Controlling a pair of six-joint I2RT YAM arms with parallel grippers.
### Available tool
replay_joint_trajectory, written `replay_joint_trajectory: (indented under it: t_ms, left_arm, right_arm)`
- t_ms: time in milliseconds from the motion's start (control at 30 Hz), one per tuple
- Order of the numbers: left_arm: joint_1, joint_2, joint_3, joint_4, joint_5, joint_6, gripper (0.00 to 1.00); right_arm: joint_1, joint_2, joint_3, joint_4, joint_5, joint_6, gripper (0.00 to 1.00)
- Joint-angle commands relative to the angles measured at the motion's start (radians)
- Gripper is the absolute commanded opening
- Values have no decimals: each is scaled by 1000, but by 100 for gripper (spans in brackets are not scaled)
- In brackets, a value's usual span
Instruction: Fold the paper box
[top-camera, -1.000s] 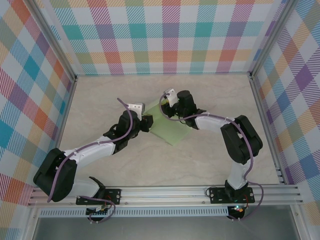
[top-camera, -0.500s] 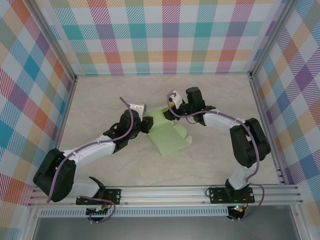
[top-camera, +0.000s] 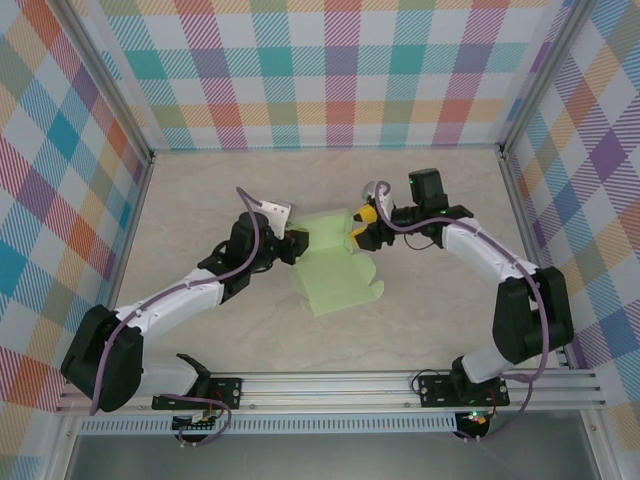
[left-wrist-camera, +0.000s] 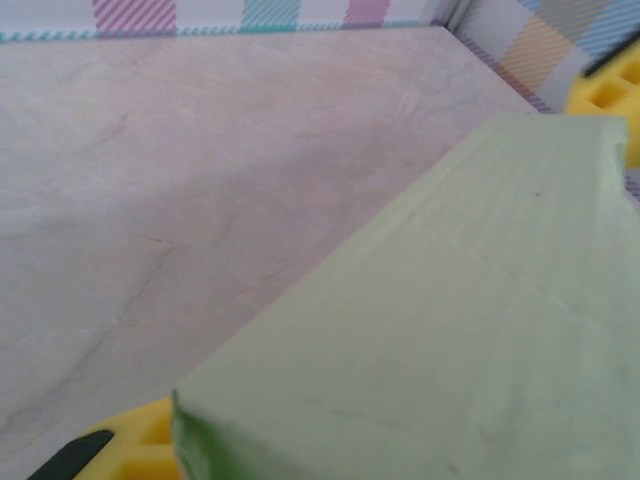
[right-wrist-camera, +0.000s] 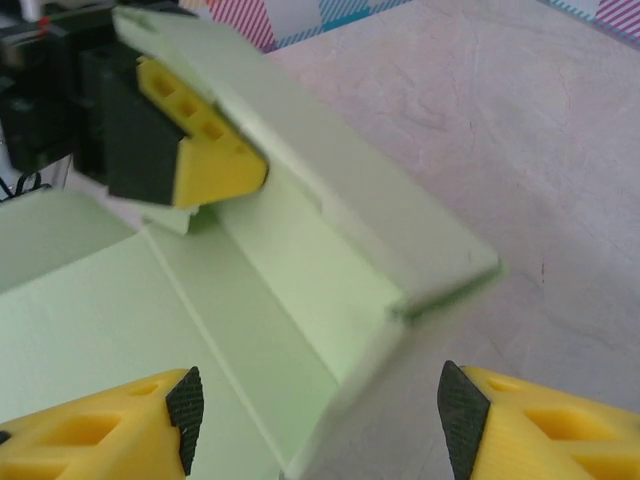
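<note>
The paper box (top-camera: 335, 272), matte pale-green thin card with crisp creases and a notched lower-right edge, lies mid-frame on the marbled beige desk (top-camera: 200, 200). The left tool (top-camera: 291, 244), its arm stretched up from the lower left, pinches the box's raised flap (right-wrist-camera: 330, 170), with a yellow finger (right-wrist-camera: 215, 165) pressed beneath it. The right tool (top-camera: 361, 227), its arm bent in from the right, hangs spread at the box's upper-right edge, black-tipped fingertips (right-wrist-camera: 185, 405) wide apart.
</note>
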Motion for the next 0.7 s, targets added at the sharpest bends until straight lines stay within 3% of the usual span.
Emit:
replay_joint_trajectory:
  t_ms: [0,233,367,667]
  left_arm:
    - [30,-40,24,40,88,45,31]
    - [31,-44,26,58,205,67,31]
    - [31,-44,32,73,271,77,31]
    - [31,-57,33,113,303,83,31]
  right_arm:
    - [-16,-44,0,-120,-84,-125,67]
    - [-16,-44,-59,-58,-157,-96,69]
    - [-16,-15,-46,-126,-196,-136,68]
    - [-18,3,-61,-124,-217,-118,69]
